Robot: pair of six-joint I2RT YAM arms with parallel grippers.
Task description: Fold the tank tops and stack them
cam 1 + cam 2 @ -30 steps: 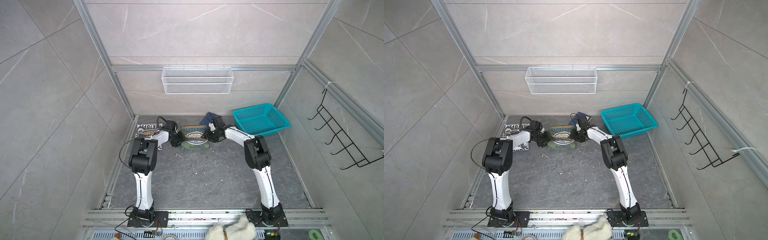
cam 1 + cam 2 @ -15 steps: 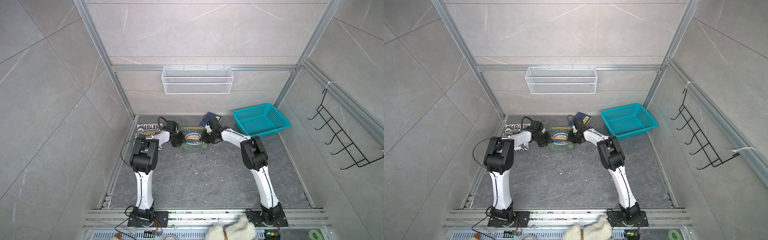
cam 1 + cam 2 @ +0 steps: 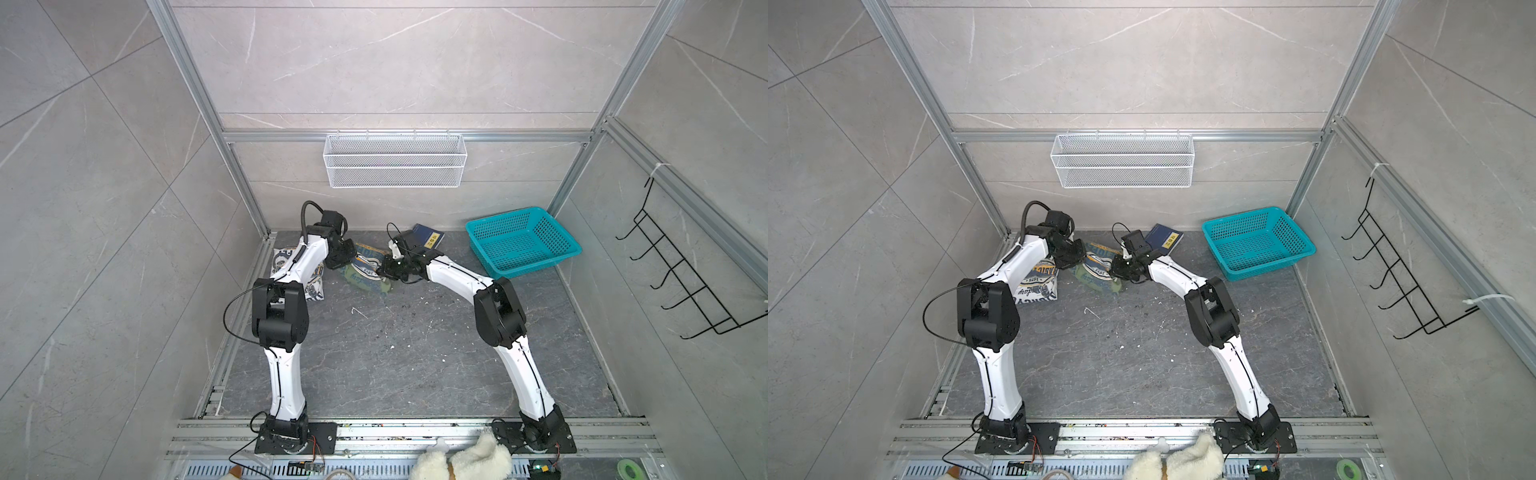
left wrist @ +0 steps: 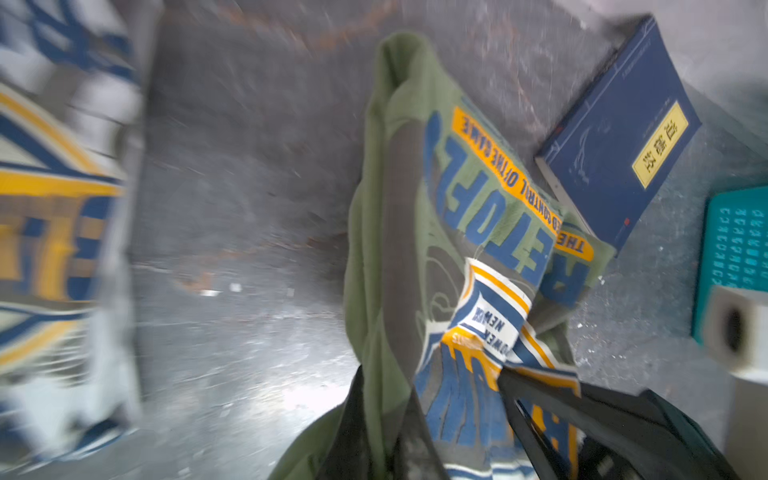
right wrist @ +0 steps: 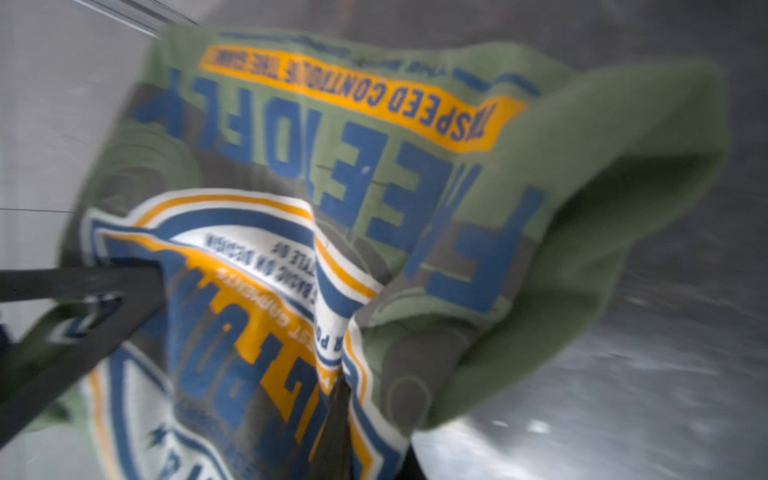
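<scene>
Though apart, two tank tops

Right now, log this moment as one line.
left end effector: shut on olive green cloth tank top | right end effector: shut on same top | white cloth tank top: lying apart

Olive tank top in left tool, clear of navy book

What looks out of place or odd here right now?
A navy book lies askew beside the olive tank top, unrelated to laundry. White specks litter the floor, and a fluffy plush sits by the front rail.
</scene>
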